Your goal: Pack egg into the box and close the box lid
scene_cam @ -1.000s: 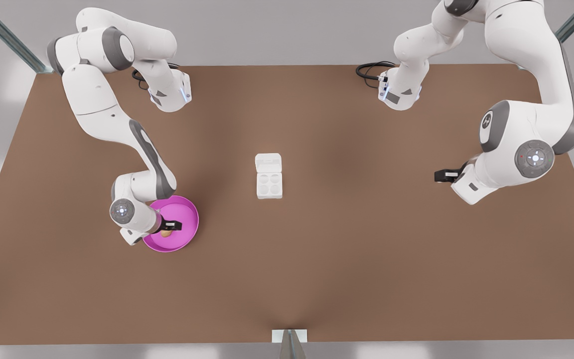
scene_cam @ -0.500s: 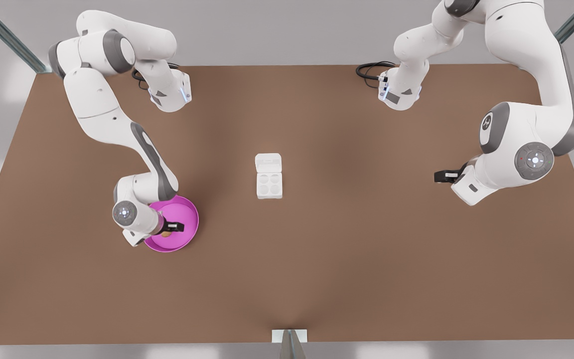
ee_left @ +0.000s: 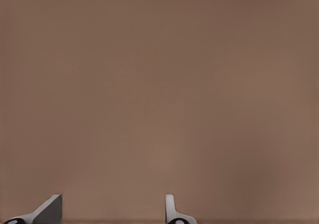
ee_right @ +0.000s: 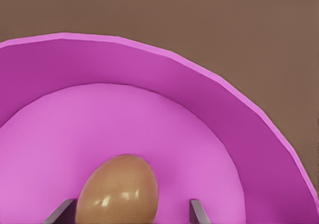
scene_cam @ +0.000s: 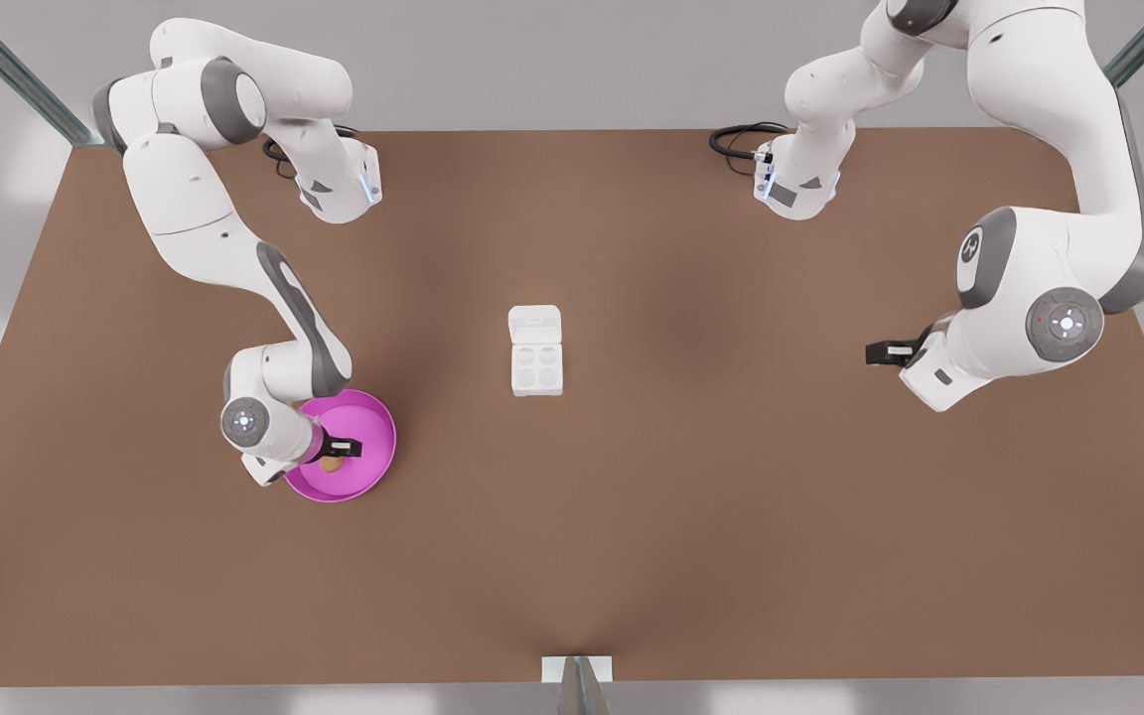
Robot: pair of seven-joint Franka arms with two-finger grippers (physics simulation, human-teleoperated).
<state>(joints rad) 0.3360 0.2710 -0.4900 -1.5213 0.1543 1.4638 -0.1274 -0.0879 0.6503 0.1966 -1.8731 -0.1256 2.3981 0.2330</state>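
A: What has changed for you since half a second ago?

B: Very little. Your right claw (scene_cam: 338, 455) still hangs over the pink dish (scene_cam: 373, 467) at the front view's left, and its wrist has shifted only slightly. More of the egg (scene_cam: 332, 463) now peeks out beside the black fingers than half a second ago. The box (scene_cam: 536, 368), the box lid (scene_cam: 535, 325) and the arm at the front view's right sit just where they were.

A: How wide is that claw, and does it hold anything?

B: In the right wrist view your fingers (ee_right: 198, 211) are spread, one on each side of the egg (ee_right: 118, 190). A clear strip of pink dish (ee_right: 239, 114) floor shows between the egg and one finger; at the other finger you cannot tell whether it touches. Nothing is pinched. Your left claw (scene_cam: 882, 350) waits well apart over bare worktop (scene_cam: 711, 497), with its fingers (ee_left: 172, 211) spread and nothing between them.

A: And how does the egg lie?

B: It rests on the dish floor, near the middle. In the right wrist view its long axis runs away from the camera, crosswise to the line between the two fingers. The box lies open mid-worktop with its four wells facing up, the lid laid flat on the side farther from the front camera.
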